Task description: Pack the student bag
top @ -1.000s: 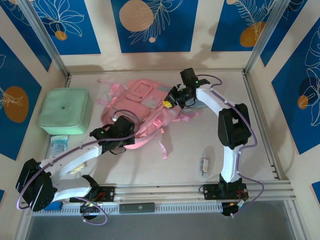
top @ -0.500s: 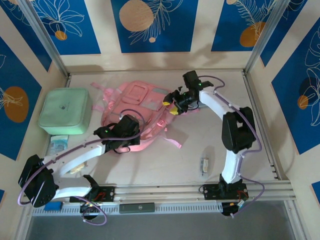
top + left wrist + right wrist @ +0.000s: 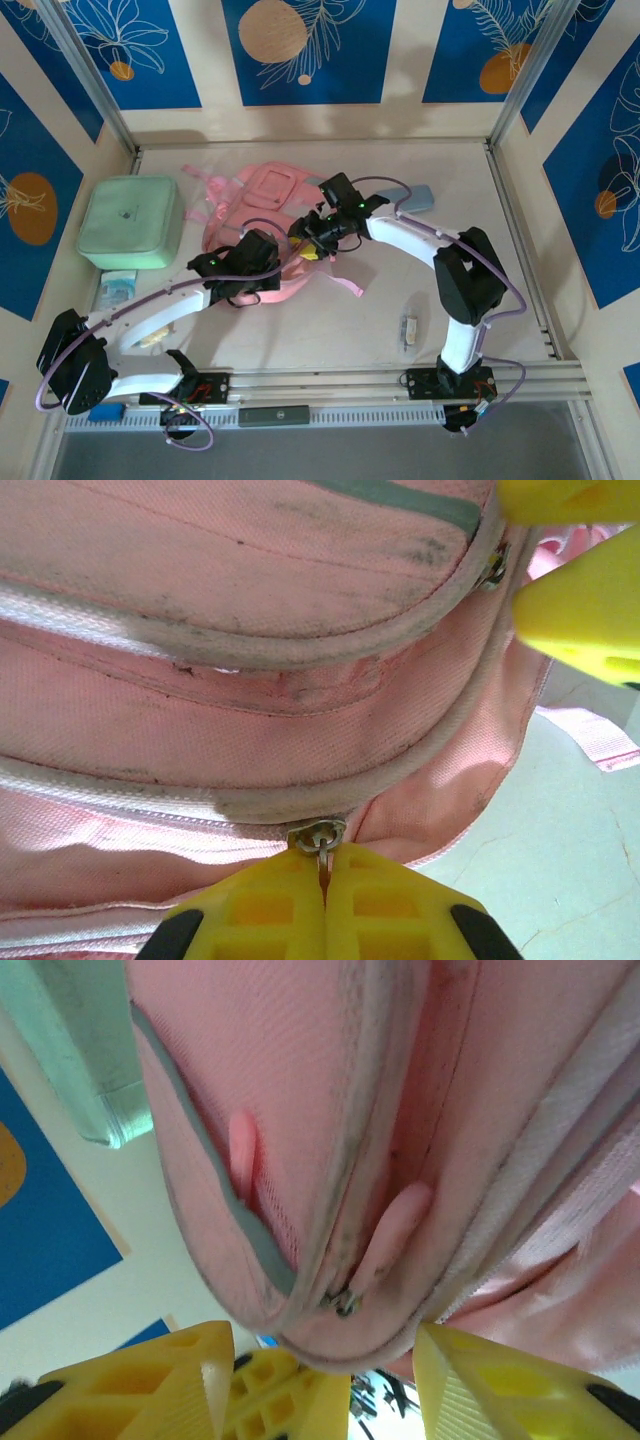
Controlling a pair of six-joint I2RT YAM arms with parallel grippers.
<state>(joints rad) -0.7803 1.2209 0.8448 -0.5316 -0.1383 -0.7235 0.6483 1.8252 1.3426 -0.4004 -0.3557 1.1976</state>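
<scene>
Top external camera, from above: caught the large soft pink fabric backpack (image 3: 262, 188) lying toward the back of the pale table (image 3: 400, 290), roughly mid-width, front pockets up and pink webbing straps (image 3: 345, 287) trailing off its near edge. Found both arms bent over it, the left reaching in from the near left, the right curling in from the far right, wrists close together above the bag's near half. Placed a mint-green square soft case (image 3: 130, 222) well apart, against the left wall. Left wrist camera: showed the left gripper (image 3: 323, 865) with yellow fingers pressed together, pinching the small metal zipper pull (image 3: 320, 838) at a lower seam of the backpack, grubby white piping curving just above. Right wrist camera: showed the right gripper (image 3: 322, 1335) with jaws spread, one yellow finger on either side of a rounded pocket edge trimmed in grey, a second zipper pull (image 3: 345, 1303) hanging between them, not pinched. Could not tell whether either of those fingertips pressed the fabric.
</scene>
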